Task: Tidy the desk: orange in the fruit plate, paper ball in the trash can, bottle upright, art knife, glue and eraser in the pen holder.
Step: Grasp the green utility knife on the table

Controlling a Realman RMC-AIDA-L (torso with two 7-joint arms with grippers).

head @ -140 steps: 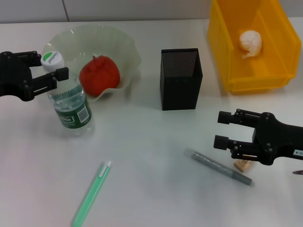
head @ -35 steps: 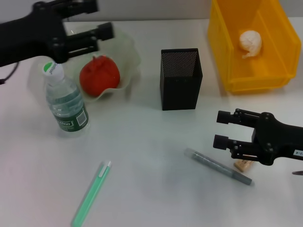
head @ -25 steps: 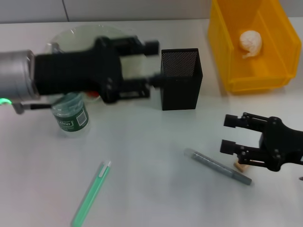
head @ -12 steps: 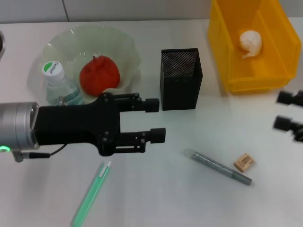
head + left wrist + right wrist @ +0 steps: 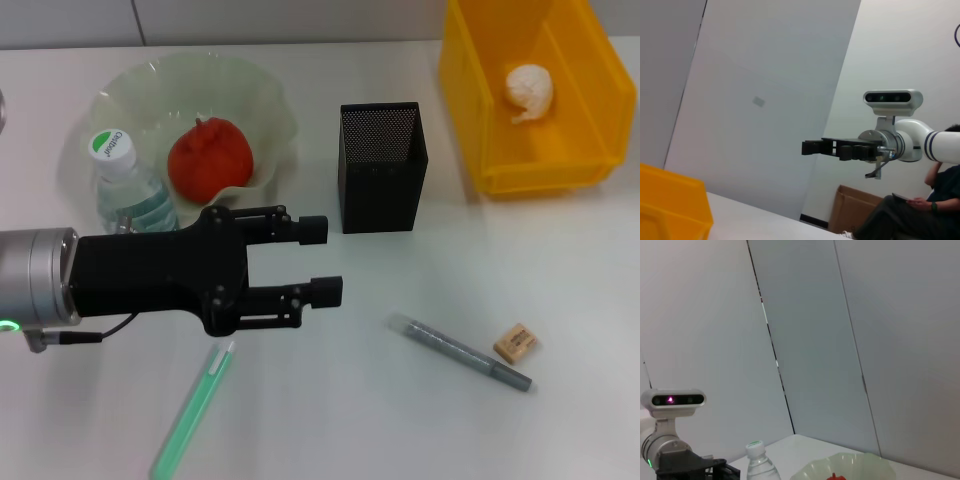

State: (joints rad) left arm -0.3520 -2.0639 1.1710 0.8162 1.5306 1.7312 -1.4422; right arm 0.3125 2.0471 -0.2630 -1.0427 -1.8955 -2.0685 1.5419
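Note:
The bottle (image 5: 128, 190) stands upright beside the fruit plate (image 5: 255, 85), which holds the orange (image 5: 208, 160). The paper ball (image 5: 528, 90) lies in the yellow trash can (image 5: 590, 150). The black mesh pen holder (image 5: 382, 170) stands mid-table. A slim grey pen-shaped tool (image 5: 460, 352) and the tan eraser (image 5: 515, 342) lie at the front right. A green-and-white stick (image 5: 195, 405) lies at the front left. I cannot tell which of the two is the art knife and which the glue. My left gripper (image 5: 325, 260) hovers open and empty, level over the table centre. My right gripper (image 5: 812, 147) is raised, seen only in the left wrist view.
The left arm's black body (image 5: 150, 280) spans the table's left front, just in front of the bottle. The trash can's corner (image 5: 670, 205) shows in the left wrist view. The right wrist view shows the bottle (image 5: 759, 465) and the plate (image 5: 850, 465) from afar.
My left gripper let go of the upright bottle, rose and swung to the table centre. My right arm lifted away off the right edge of the head view, uncovering the eraser.

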